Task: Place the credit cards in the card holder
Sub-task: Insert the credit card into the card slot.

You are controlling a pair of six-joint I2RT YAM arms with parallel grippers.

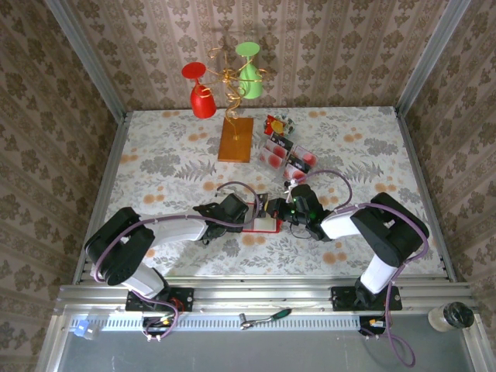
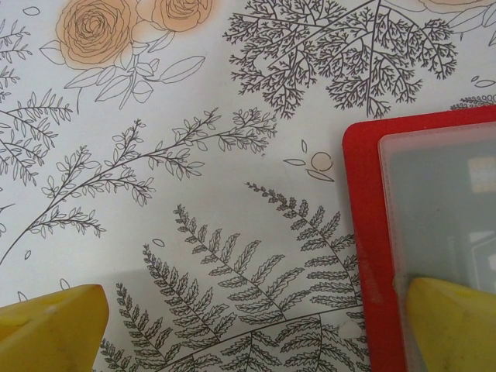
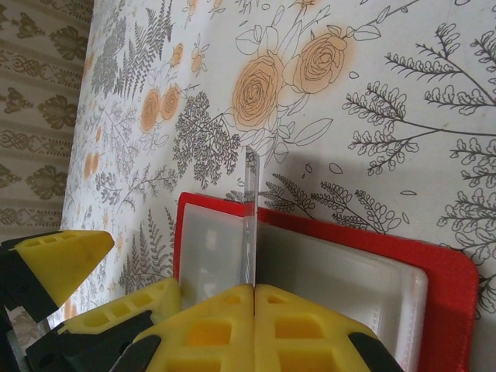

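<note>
The right tool (image 3: 254, 290) was clamped shut on a single card (image 3: 250, 209). The card stood upright and edge-on between the yellow pads, directly over the card holder (image 3: 453, 287). Its lower end met the clear pocket (image 3: 333, 287) on the red sleeve, though whether it had slipped inside could not be told.

Over to the left tool (image 2: 256, 302): jaws spread wide, gripping nothing. One finger (image 2: 457, 322) lay over the holder's clear window, and the other sat out on the flowered surface (image 2: 194, 155) well away from the red edge.

From above, the holder lay near the front of the surface, right between the two tools. Further back, more credit cards (image 1: 273, 155) lay in a loose cluster beside a wooden slab (image 1: 235, 139), well apart from the holder.
</note>
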